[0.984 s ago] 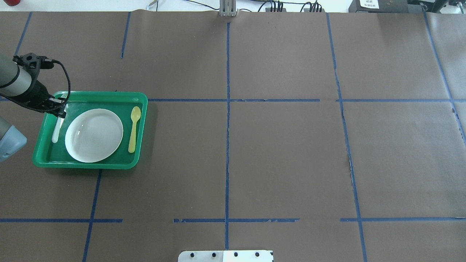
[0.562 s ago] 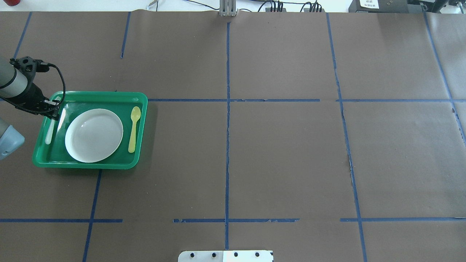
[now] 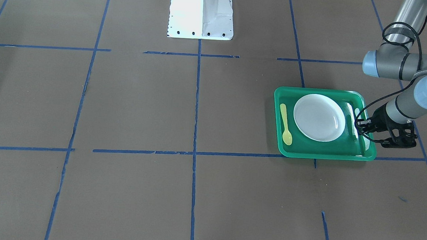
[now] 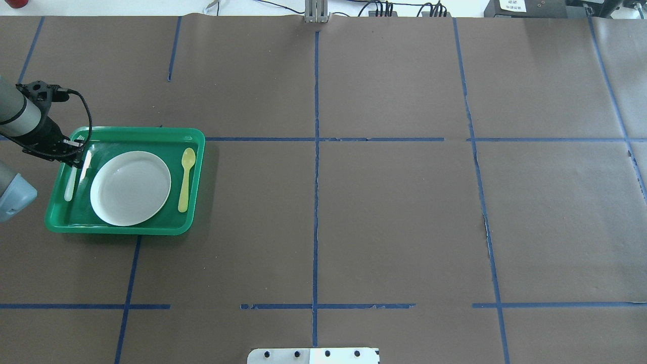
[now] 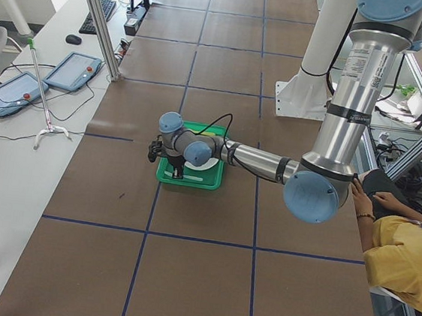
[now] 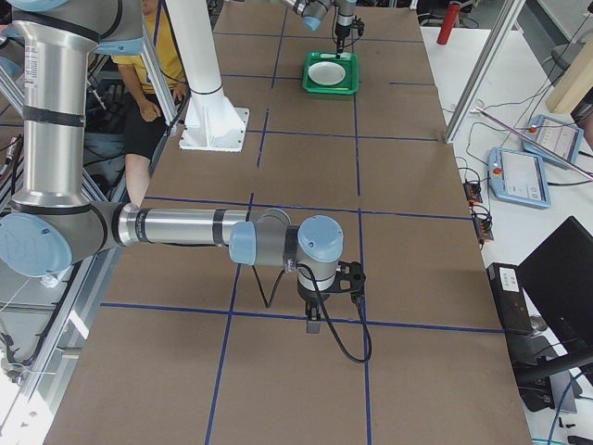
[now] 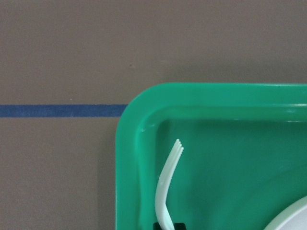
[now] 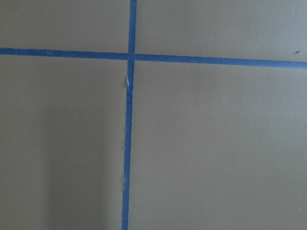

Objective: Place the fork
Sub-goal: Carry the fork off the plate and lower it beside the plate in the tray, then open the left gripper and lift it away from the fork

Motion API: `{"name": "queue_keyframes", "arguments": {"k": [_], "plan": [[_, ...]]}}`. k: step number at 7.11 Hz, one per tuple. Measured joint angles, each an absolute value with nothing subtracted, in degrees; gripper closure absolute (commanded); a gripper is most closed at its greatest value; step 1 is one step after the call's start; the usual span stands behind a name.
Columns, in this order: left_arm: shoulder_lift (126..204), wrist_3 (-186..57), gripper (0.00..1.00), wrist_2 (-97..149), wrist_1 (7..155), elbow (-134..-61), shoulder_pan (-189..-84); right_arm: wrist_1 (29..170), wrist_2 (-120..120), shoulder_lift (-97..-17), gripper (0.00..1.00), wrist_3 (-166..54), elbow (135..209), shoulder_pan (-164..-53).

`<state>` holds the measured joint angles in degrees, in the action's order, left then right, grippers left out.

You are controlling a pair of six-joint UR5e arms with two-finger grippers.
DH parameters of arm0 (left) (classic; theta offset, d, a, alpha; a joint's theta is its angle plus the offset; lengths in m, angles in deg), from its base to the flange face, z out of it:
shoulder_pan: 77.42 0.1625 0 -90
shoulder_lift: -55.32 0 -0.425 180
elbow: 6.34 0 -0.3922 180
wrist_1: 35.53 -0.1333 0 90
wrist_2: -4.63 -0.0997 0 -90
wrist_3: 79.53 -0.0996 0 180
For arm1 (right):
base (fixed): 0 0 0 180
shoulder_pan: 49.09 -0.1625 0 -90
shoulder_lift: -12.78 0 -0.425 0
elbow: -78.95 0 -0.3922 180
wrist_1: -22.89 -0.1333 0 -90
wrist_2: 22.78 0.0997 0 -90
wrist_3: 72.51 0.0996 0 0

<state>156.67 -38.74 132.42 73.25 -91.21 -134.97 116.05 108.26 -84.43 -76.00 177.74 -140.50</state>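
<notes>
The left gripper (image 4: 76,157) was closed on the fork (image 7: 162,191), holding it low in the tray (image 4: 198,151), between rim and plate (image 4: 130,188). Placing looked nearly done; next it needed to open and lift straight up. The plate just beside it left little sideways room, with the spoon (image 4: 185,179) well clear beyond.

In the tray (image 4: 126,130), the plate (image 4: 130,188) lies between fork (image 4: 67,188) and spoon (image 4: 186,179).
</notes>
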Motion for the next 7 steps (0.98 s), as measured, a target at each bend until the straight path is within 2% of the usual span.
{"name": "queue_keyframes", "arguments": {"k": [1, 2, 3, 4, 7], "plan": [[156.92, -38.11, 0.86, 132.42, 73.27, -91.22, -134.9, 116.05, 108.26, -84.43, 0.0, -76.02, 177.74, -140.5], [157.04, -37.88, 0.61, 132.42, 73.28, -91.17, -134.81, 116.05, 108.26, -84.43, 0.0, -76.01, 177.74, -140.5], [157.05, -37.83, 0.19, 132.44, 73.28, -91.07, -134.69, 116.05, 108.26, -84.43, 0.0, -75.99, 177.74, -140.5], [157.04, -37.82, 0.1, 132.48, 73.28, -91.07, -134.61, 116.05, 108.26, -84.43, 0.0, -76.0, 177.74, -140.5], [156.88, -38.2, 0.17, 132.33, 73.12, -92.18, -135.02, 116.05, 108.26, -84.43, 0.0, -76.03, 177.74, -140.5]]}}
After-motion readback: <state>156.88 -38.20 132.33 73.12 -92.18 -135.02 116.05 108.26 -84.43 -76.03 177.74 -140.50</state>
